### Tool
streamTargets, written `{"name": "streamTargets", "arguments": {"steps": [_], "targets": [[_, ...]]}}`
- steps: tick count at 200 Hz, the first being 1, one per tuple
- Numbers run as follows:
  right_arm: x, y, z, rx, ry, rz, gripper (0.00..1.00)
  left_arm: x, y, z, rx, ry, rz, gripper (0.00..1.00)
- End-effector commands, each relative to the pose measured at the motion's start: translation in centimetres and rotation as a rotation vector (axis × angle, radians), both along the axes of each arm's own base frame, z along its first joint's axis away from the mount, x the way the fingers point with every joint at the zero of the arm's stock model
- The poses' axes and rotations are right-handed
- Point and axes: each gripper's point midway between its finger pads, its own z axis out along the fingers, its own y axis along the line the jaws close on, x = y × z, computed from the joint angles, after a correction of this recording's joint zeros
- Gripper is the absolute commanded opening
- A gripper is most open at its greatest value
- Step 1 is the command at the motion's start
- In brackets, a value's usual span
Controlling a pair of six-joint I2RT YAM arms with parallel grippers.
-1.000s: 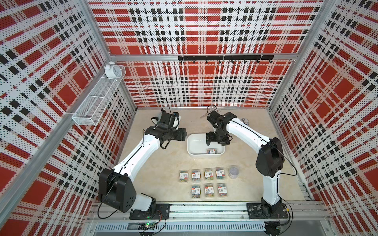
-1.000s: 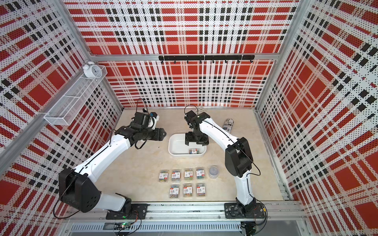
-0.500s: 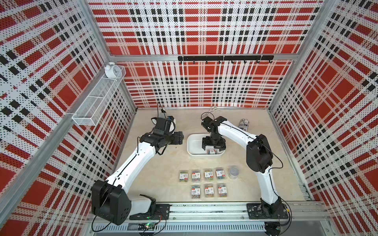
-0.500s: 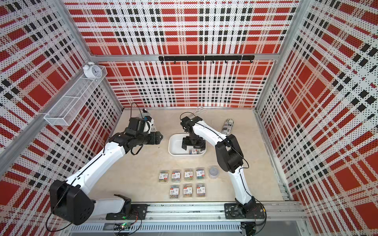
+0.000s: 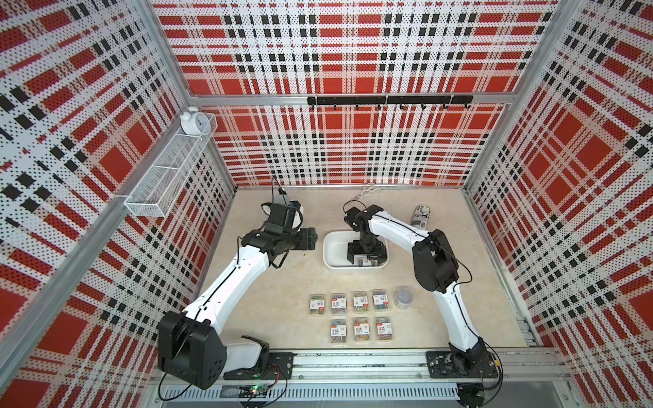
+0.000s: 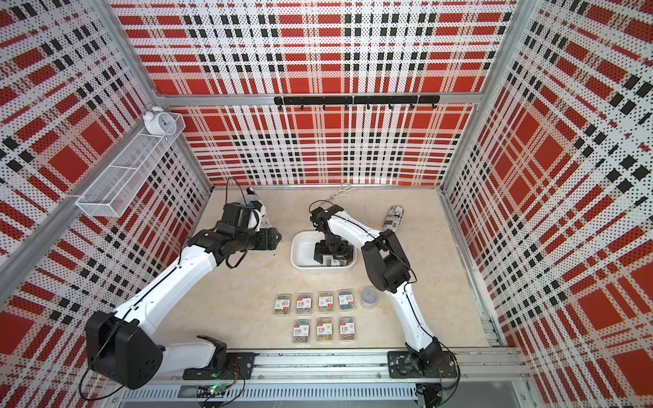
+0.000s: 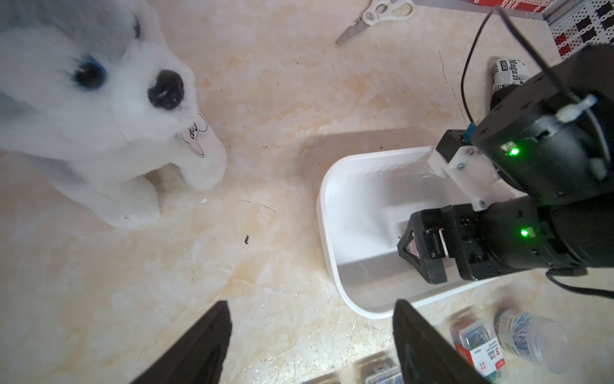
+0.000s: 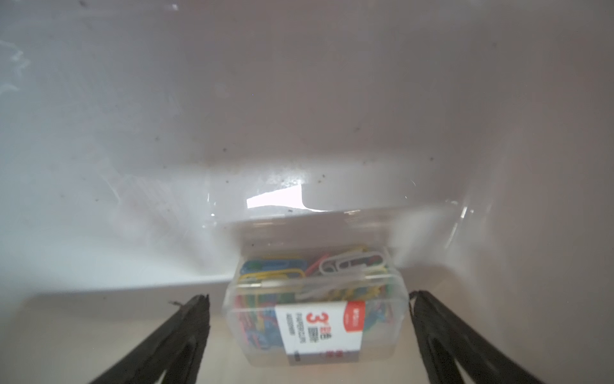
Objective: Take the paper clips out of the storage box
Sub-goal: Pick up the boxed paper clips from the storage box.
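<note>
One clip case [image 8: 315, 309] lies untouched inside the wide-spread right claw [image 8: 309, 297]; left claw [image 7: 310, 304] gapes empty.

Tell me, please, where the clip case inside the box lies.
In a top view the case lies by the near wall of the box, right of centre, between the open right hand's fingers.

One clip case [image 8: 315, 316] lies in the storage box [image 5: 330, 247], seven cases [image 5: 360, 303] and a tub [image 5: 403, 296] before it.
</note>
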Motion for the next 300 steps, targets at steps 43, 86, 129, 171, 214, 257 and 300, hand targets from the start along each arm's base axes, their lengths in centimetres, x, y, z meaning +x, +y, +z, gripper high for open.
{"name": "streamTargets", "arguments": {"steps": [43,86,129,171,214,257,300], "targets": [[-0.6,0.1,-0.8,-0.006,0.033,0.003,0.92,0.3,-0.2,0.4,-0.014,-0.019,-0.006,0.78],[-0.4,0.3,-0.7,0.015,0.036,0.012,0.79,0.5,-0.2,0.3,-0.006,-0.020,-0.009,0.78],[1.9,-0.1,0.9,0.004,-0.026,0.051,0.73,0.9,-0.2,0.3,0.002,-0.022,-0.010,0.78],[4.0,0.9,2.9,0.016,-0.091,0.180,0.73,1.1,0.0,0.5,0.007,-0.026,-0.004,0.78],[5.1,1.6,6.5,0.030,-0.208,0.306,0.71,1.5,0.5,1.8,-0.027,-0.061,0.036,0.78],[5.1,4.4,11.5,0.074,-0.358,0.439,0.70,1.5,1.0,3.8,-0.114,-0.128,0.098,0.78],[2.6,7.7,16.6,0.144,-0.468,0.593,0.71,1.1,4.3,6.6,-0.194,-0.218,0.229,0.78]]}}
